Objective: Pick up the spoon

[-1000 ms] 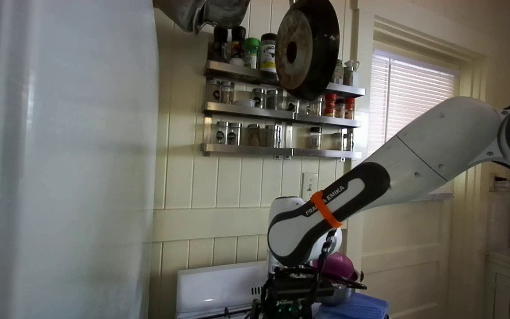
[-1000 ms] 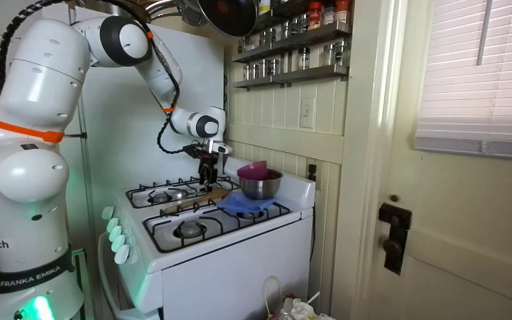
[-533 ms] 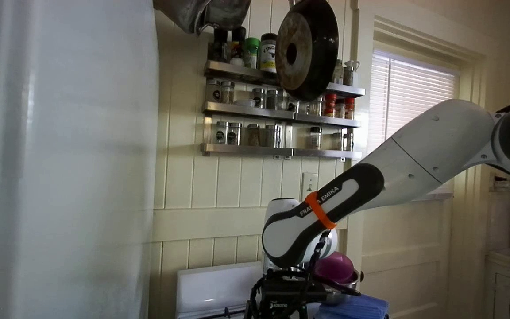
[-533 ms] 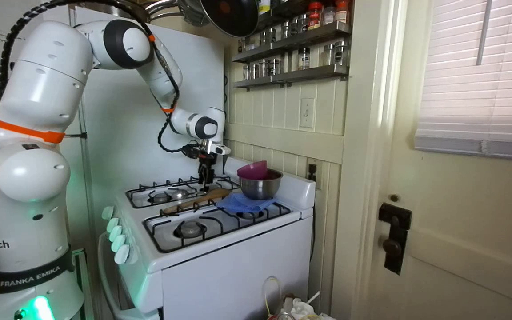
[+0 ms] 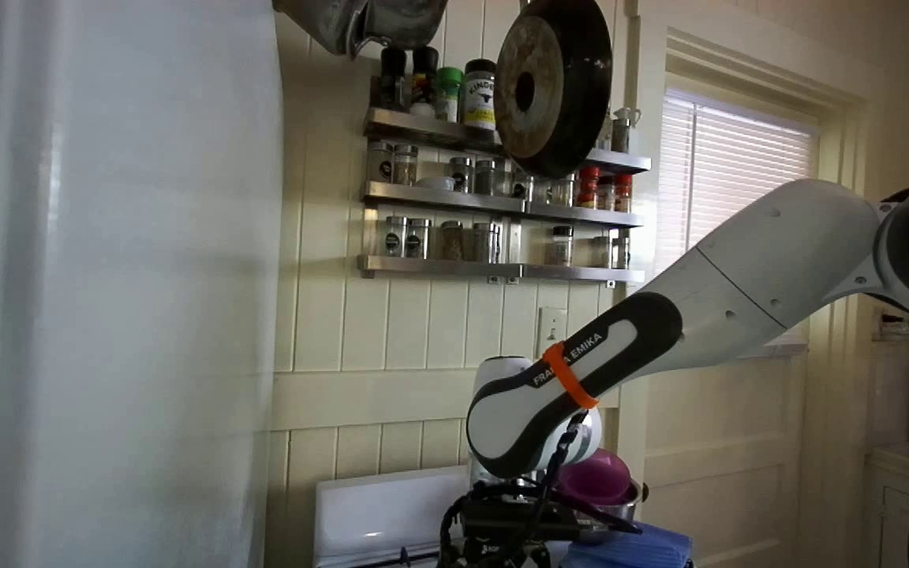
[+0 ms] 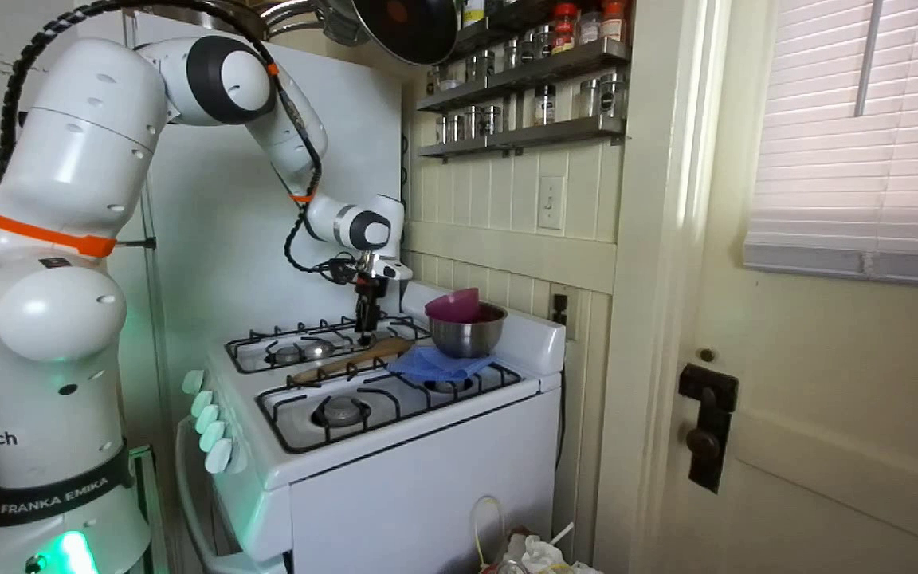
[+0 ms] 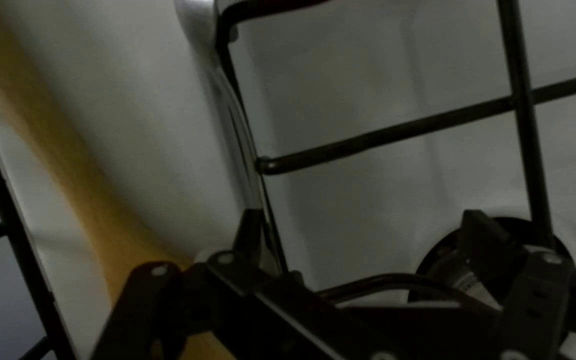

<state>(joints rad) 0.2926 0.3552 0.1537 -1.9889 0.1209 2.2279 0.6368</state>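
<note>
where the arm (image 6: 80,159) arches over the stove top (image 6: 411,428), its gripper (image 7: 363,218) hangs fingers (image 7: 250,232) down, nearer the back edge than the front edge with its row of knobs (image 6: 207,420). in the wrist view the fingers stand wide apart, and the gap between them shows white stove surface, grate bars (image 7: 388,135) and part of a burner (image 7: 445,257). the metal spoon (image 7: 237,112) lies beside the inner edge of the grate farther from the door (image 6: 849,399), its bowl end toward the front edge and its handle running toward the back edge, partly hidden by one finger; whether finger and handle touch, i cannot tell. apart from the spoon, a wooden utensil (image 7: 75,170) lies between that grate and its twin (image 7: 25,265), narrow end toward the front edge, broad end toward the back. close to the back corner nearest the door, a steel bowl (image 6: 468,339) stands on a blue cloth (image 6: 431,365), and a pink bowl (image 6: 453,306) sits tilted inside the steel one; both exterior views show all three. up beyond the back edge, jars (image 5: 417,239) stand on metal shelves (image 5: 439,268) and a dark pan (image 5: 553,87) hangs near them.
</note>
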